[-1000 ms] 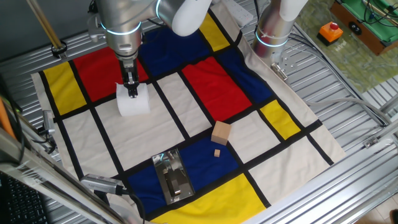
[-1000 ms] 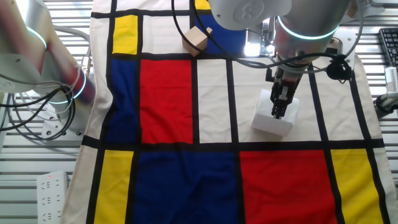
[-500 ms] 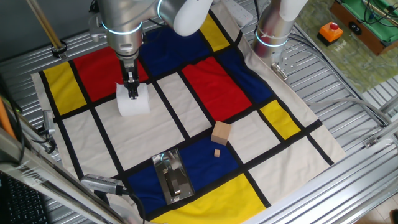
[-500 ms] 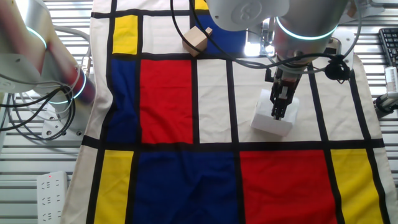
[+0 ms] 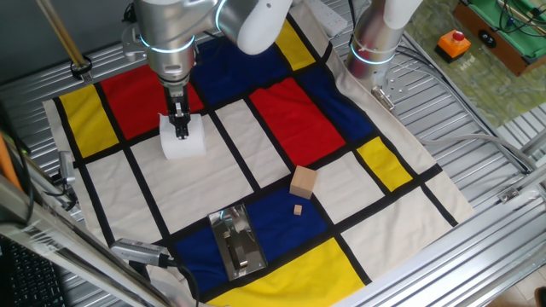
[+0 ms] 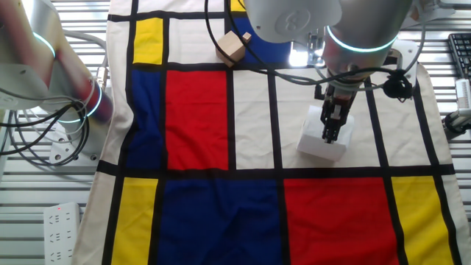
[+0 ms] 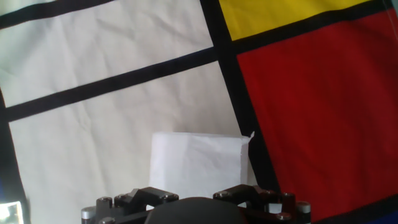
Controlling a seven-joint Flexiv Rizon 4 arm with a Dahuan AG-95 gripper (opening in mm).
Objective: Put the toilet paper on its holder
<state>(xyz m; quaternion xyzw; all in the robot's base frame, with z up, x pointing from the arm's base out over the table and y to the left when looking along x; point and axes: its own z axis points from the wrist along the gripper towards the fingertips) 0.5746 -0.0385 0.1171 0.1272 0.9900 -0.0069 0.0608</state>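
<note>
A: What differs from a second ago across the checked cloth (image 5: 256, 162)?

B: Very little. The arm (image 5: 171, 43) has stayed at the same height above the toilet paper (image 5: 182, 138); the roll sits on the same white square

A: And the gripper (image 5: 181, 130)?

B: Its narrow fingers look open over the roll's top edge, spread wide, though the hand view hides the tips

A: So the lift is beginning?

B: I judge not; the roll still rests on the cloth

A: Where is the holder (image 5: 235, 241)?

B: Well away from the roll, on the blue patch, past the wooden cube (image 5: 303, 182) and a tiny block (image 5: 298, 209) beside it
</note>
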